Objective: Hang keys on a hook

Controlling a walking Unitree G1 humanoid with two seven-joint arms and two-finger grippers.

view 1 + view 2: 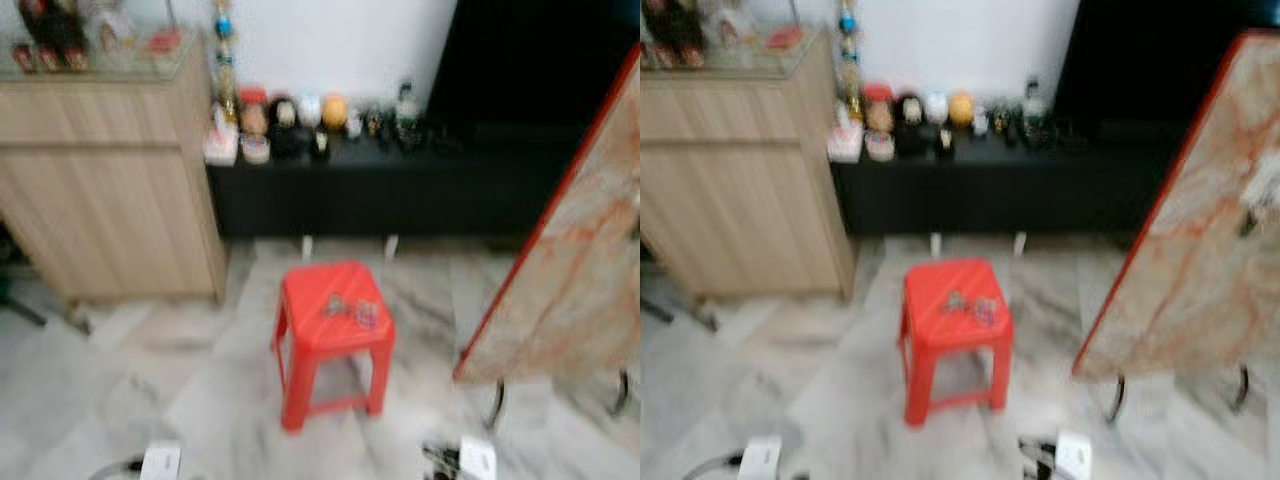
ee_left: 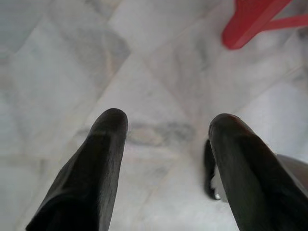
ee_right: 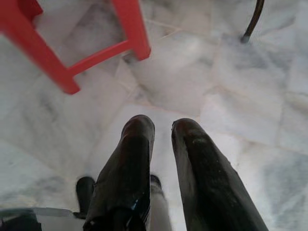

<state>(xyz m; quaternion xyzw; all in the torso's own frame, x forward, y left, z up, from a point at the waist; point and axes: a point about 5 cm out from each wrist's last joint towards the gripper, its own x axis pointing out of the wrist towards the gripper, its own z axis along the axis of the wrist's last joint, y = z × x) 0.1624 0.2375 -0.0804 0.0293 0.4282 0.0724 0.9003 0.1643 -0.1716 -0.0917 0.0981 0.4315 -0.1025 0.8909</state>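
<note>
Red plastic stool [image 1: 333, 335], standing on pale marble floor [image 1: 200, 380], taken as landmark; head views blurred. Keys [image 1: 352, 309], a small bunch, lying on the stool's seat, toward its right half, details too blurred to make out. Beyond the stool: low black cabinet [image 1: 380, 190] along a white wall [image 1: 330, 45], carrying a row of small ornaments and jars [image 1: 300, 115]. Beyond and left of the stool: light wooden cupboard [image 1: 110, 170], glass-topped, holding small ornaments. Right of the stool: large marbled slab with red edge [image 1: 570, 270], leaning tilted, resting on dark curved metal legs [image 1: 497, 405]. Left tool [image 2: 166, 127], hanging low over the floor left of the stool, fingers spread wide apart, gripping nothing, one stool leg showing near. Right tool [image 3: 163, 127], hanging low over the floor near the stool's right legs, fingers close together with a narrow gap showing, gripping nothing.
</note>
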